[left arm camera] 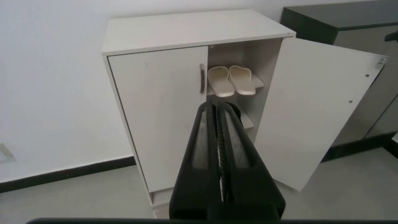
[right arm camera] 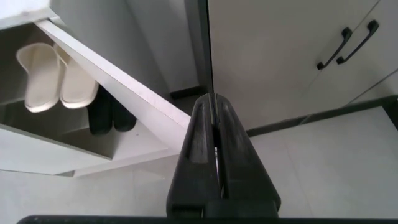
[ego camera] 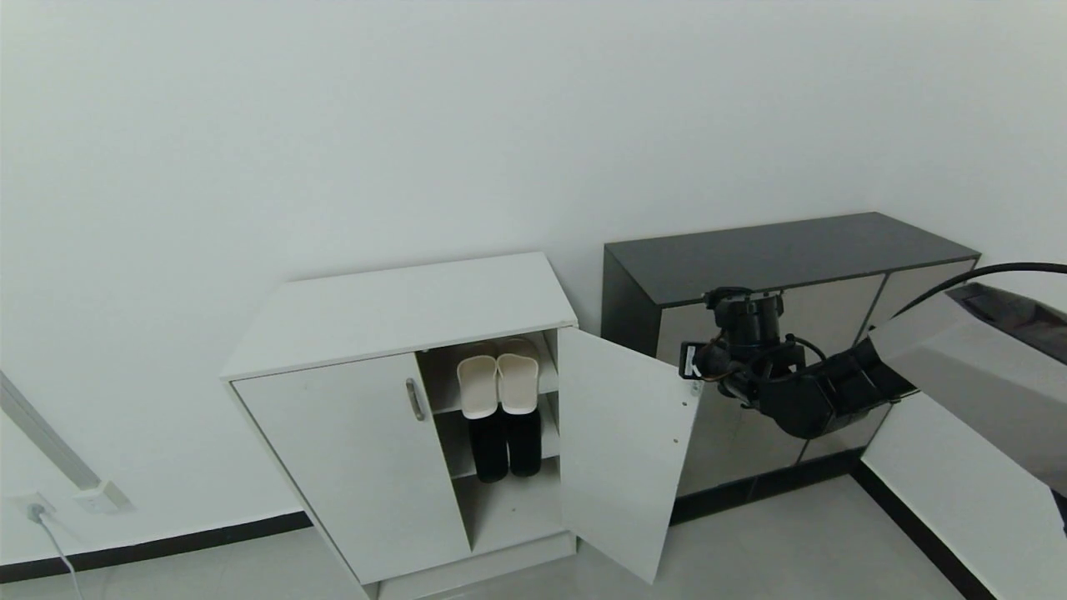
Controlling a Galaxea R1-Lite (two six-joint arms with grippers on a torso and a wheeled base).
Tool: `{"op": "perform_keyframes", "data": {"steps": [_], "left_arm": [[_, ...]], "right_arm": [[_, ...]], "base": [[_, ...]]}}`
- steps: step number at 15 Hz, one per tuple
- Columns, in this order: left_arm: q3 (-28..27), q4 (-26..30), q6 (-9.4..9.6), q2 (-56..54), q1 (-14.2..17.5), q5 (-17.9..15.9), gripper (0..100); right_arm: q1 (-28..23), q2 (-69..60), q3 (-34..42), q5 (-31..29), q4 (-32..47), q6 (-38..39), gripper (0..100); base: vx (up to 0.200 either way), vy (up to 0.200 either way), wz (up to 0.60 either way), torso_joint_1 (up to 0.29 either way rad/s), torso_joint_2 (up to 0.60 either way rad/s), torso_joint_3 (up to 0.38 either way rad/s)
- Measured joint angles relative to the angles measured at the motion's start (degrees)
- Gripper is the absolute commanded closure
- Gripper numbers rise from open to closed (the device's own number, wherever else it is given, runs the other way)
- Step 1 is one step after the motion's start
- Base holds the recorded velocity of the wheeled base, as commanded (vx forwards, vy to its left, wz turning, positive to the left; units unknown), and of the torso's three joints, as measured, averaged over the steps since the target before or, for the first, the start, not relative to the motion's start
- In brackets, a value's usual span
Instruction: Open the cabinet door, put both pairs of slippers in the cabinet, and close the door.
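Parts of the black slippers [ego camera: 504, 446] hide under the white slippers [ego camera: 498, 385], which sit on the shelf above them inside the white cabinet [ego camera: 400, 308]. Both pairs stick out a little past their shelves. From the left wrist, the black pair is mostly behind the left gripper [left arm camera: 217, 112]. Its fingers are pressed tight together and hold nothing, and it hangs in front of the cabinet, well apart from it. The right gripper [ego camera: 693, 367] is just beside the top outer corner of the open door [ego camera: 625, 450]. Its fingers are also squeezed together and hold nothing. I cannot tell if they touch the door's edge. The other door [ego camera: 350, 467] is closed. The open door swings out toward the dark cabinet [ego camera: 783, 254], with bare floor [ego camera: 792, 542] beside it.
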Motion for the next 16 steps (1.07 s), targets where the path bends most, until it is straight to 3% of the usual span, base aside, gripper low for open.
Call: {"op": "perform_keyframes", "data": {"steps": [16], "left_arm": [[0.0,0.0,0.0,0.0,0.0,0.02,100]], "right_arm": [[-0.23,3.13,0.66,-0.09,0.24,0.15,100]], "base": [[0.0,0.0,0.0,0.0,0.0,0.0]]}}
